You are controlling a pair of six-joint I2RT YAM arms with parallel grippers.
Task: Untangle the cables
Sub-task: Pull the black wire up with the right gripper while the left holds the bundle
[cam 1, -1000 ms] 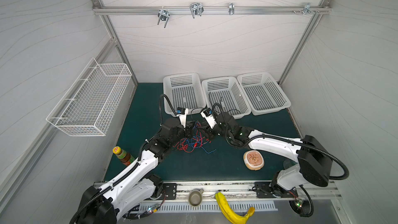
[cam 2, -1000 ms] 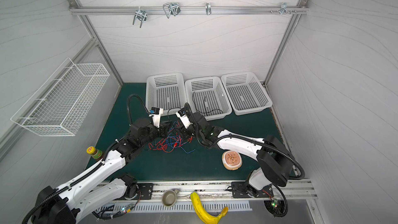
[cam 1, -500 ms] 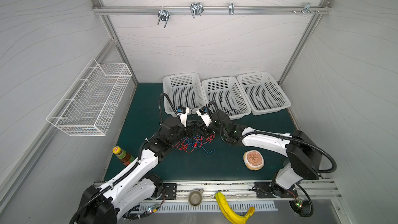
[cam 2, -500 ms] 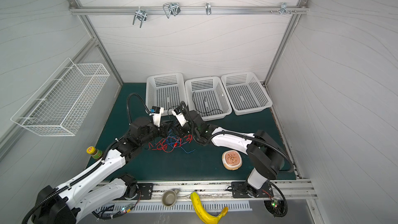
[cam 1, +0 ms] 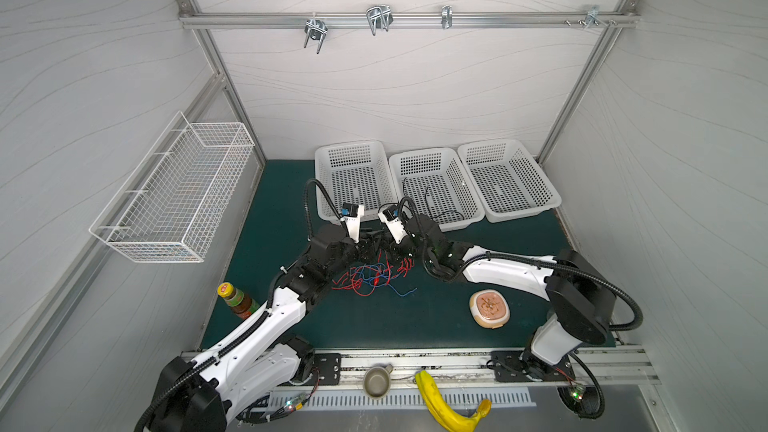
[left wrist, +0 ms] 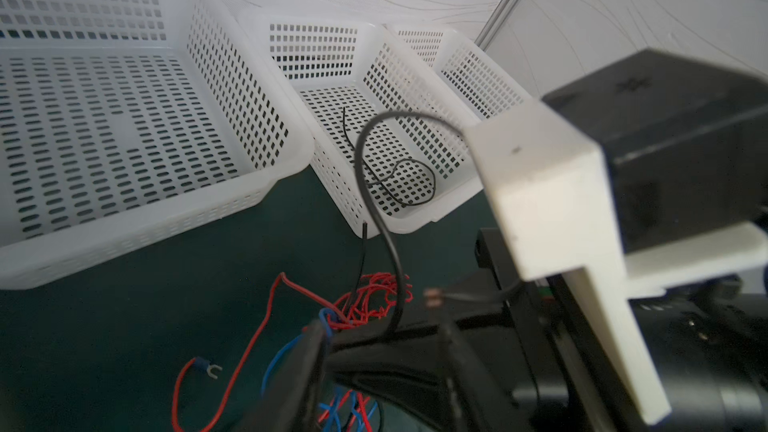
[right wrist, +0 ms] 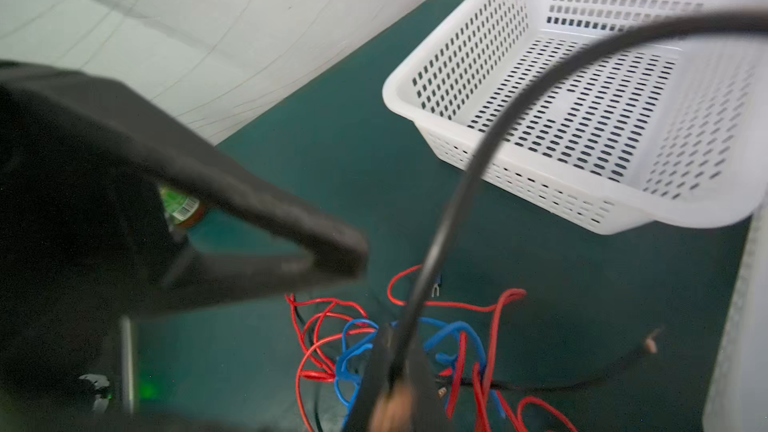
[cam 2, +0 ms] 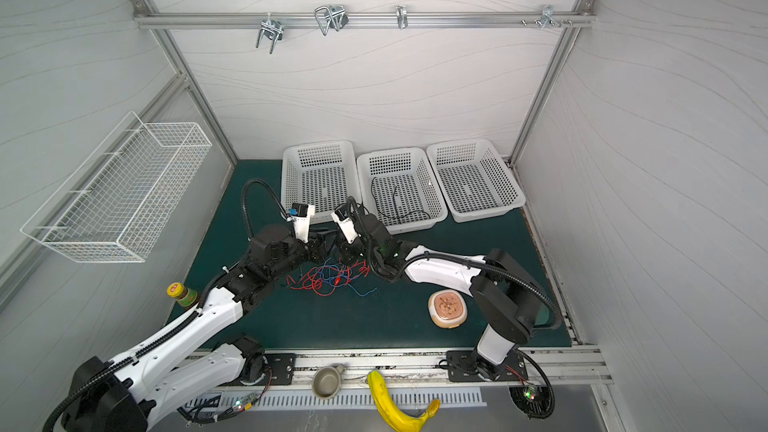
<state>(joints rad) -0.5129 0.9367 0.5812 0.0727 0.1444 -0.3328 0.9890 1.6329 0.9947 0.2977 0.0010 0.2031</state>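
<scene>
Two grippers: met tip to tip just in front of the middle basket's (cam 1: 419, 152) left front corner. Compared with a second ago, the right gripper (right wrist: 390, 384) had edged closer to the left gripper (cam 1: 371, 244).
Right gripper fingers: pressed together, pinching a black cable (right wrist: 457, 184) near its bare copper end.
Left gripper fingers: spread apart beside that pinch.
Black cable: thin, smooth and round. It rose from the pinch in a tall arch in front of the middle basket.
Second black cable (left wrist: 415, 184): lay loosely looped on the floor of the middle basket.
Cables (cam 1: 374, 278): a knot of thin, glossy red and blue wires, kinked and looped. They lay on the mat in front of the middle basket, below both grippers, about where they had been a second ago.
Fork terminal (left wrist: 206, 369): small metal fork in a blue sleeve, ending one red wire.
Middle basket: white plastic, rectangular, with slotted walls and floor and a rounded rim.
Mat (cam 1: 291, 209): dark green, matte, flat.
</scene>
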